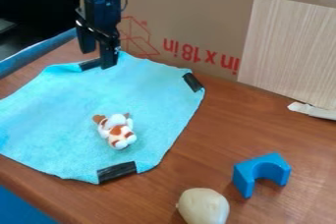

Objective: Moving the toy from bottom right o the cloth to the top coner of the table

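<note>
"How many things are on the counter (216, 134)?"

"One stuffed toy (117, 130), white with brown patches, lying on the one turquoise cloth (151, 105) at about 8 o'clock from the middle of the view. One blue block (269, 165) with an arched notch sits between 4 and 5, and one pale, rounded object (203, 207) (potato-like, if you ask me) between 5 and 6. Three black strips (117, 172) mark the cloth's edges: at 10, between 1 and 2, and at 7."

"And the end effector (98, 60)?"

"At 10 o'clock, pointing down over the cloth's far edge. Its fingers stand apart with a gap between them; I can't tell how wide they could go. The toy lies well apart from it, towards 5 o'clock."

"Can it touch the cloth there?"

"I can't tell whether a fingertip meets it."

"Any writing?"

"Large red print, upside down, beside a red line drawing on the cardboard (197, 16) at 12. One wood-grain panel (289, 46) stands at 2."
</note>
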### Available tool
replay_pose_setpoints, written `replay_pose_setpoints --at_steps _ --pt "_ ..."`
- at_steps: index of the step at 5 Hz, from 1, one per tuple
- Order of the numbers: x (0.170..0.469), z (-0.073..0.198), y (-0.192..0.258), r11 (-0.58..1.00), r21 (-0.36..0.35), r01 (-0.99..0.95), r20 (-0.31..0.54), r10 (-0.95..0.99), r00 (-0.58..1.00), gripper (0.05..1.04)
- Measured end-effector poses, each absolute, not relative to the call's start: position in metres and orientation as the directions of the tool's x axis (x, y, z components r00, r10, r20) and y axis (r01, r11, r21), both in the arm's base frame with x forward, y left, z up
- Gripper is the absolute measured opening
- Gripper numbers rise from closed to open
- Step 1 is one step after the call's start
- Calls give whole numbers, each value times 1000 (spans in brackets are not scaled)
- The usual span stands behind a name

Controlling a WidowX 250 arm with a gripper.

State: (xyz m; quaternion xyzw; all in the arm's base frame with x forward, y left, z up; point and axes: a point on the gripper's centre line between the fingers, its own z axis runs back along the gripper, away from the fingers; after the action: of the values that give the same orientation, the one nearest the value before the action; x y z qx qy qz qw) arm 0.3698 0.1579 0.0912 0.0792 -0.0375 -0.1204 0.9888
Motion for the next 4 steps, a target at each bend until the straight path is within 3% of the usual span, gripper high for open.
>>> replay_pose_setpoints --at_steps 2,4 --pt "344 106 114 980 146 136 241 -169 956 999" --pt "310 91 75 999 -1 35 290 -34 956 999"
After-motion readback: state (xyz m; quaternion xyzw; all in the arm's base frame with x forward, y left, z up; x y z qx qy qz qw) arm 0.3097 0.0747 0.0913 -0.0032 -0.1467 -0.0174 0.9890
